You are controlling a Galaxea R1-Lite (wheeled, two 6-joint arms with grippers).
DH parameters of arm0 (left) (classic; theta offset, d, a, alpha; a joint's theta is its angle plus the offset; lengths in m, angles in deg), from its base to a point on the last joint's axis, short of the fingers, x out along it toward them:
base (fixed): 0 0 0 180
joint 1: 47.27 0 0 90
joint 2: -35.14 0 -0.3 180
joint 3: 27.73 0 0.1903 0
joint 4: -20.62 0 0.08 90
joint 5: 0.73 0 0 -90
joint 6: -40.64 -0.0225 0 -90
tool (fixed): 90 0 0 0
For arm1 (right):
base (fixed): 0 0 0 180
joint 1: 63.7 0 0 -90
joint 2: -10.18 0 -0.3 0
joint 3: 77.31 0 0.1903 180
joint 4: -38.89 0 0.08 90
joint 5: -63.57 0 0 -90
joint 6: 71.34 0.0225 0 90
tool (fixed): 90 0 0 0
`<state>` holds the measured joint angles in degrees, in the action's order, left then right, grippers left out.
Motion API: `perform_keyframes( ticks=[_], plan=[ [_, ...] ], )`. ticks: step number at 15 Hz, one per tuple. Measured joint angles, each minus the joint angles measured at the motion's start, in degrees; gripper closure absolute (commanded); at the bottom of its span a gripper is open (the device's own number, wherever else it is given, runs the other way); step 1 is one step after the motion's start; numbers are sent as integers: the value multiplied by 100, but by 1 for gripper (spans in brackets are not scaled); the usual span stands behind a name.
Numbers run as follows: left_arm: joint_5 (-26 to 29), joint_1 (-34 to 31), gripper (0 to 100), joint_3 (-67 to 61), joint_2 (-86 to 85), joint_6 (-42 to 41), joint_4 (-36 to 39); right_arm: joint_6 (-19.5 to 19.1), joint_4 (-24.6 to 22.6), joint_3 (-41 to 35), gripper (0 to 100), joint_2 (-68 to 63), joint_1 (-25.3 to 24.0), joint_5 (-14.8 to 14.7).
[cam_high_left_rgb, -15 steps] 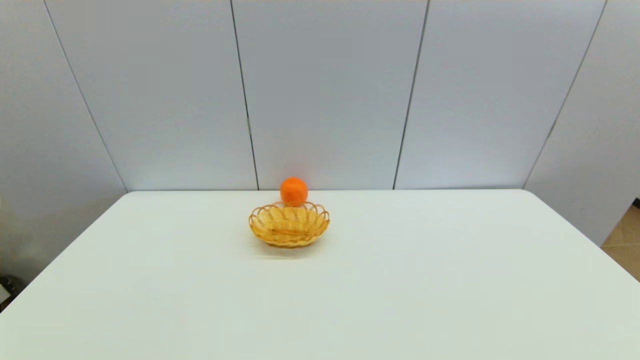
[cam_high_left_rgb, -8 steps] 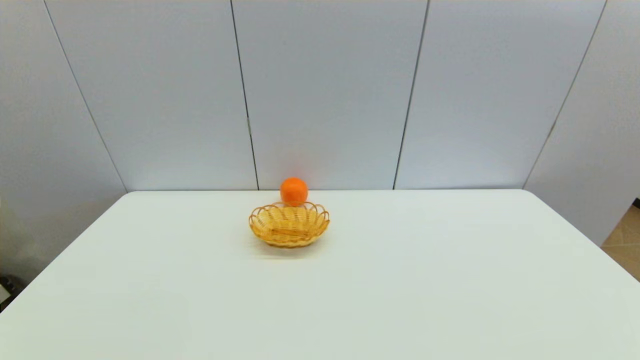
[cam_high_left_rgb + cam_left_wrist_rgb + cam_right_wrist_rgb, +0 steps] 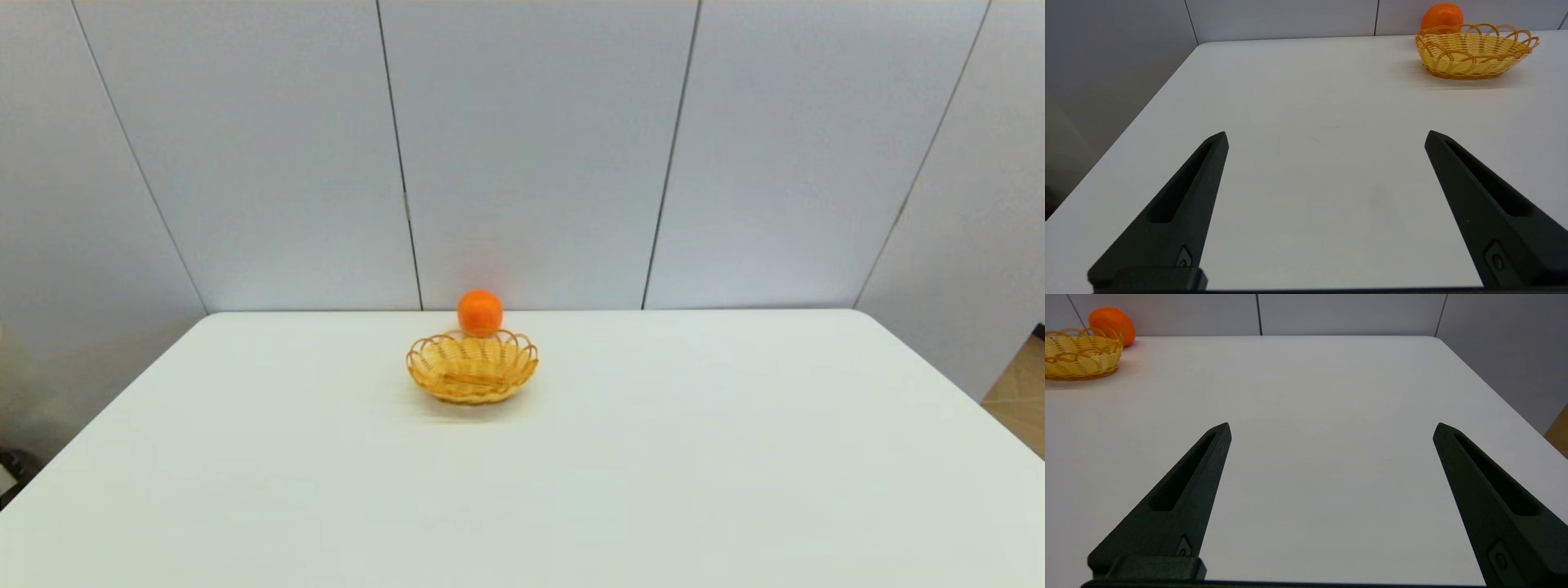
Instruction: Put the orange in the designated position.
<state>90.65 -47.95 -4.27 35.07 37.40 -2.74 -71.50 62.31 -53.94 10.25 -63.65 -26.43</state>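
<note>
The orange (image 3: 480, 311) rests on the white table just behind the woven basket (image 3: 472, 367), near the table's far edge; it sits outside the basket. The left wrist view also catches the orange (image 3: 1441, 16) and the basket (image 3: 1474, 51), far ahead of my left gripper (image 3: 1327, 136), which is open with nothing between its fingers. My right gripper (image 3: 1332, 428) is open and empty too, with the orange (image 3: 1112, 320) and basket (image 3: 1081, 353) far off to its side. Neither arm shows in the head view.
The white table (image 3: 653, 457) runs from the near edge to the grey panelled wall (image 3: 531, 147). Its left edge (image 3: 1126, 134) and right edge (image 3: 1494, 396) drop off beside the grippers. A strip of tan floor (image 3: 1020, 392) shows at the far right.
</note>
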Motion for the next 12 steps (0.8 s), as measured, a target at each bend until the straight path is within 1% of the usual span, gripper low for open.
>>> perform_keyframes(
  ticks=[12],
  plan=[
    [2, 0, 0, 0, 0, 0, -2, -2, 5, 0, 0, 0, 0, 0]
  ],
)
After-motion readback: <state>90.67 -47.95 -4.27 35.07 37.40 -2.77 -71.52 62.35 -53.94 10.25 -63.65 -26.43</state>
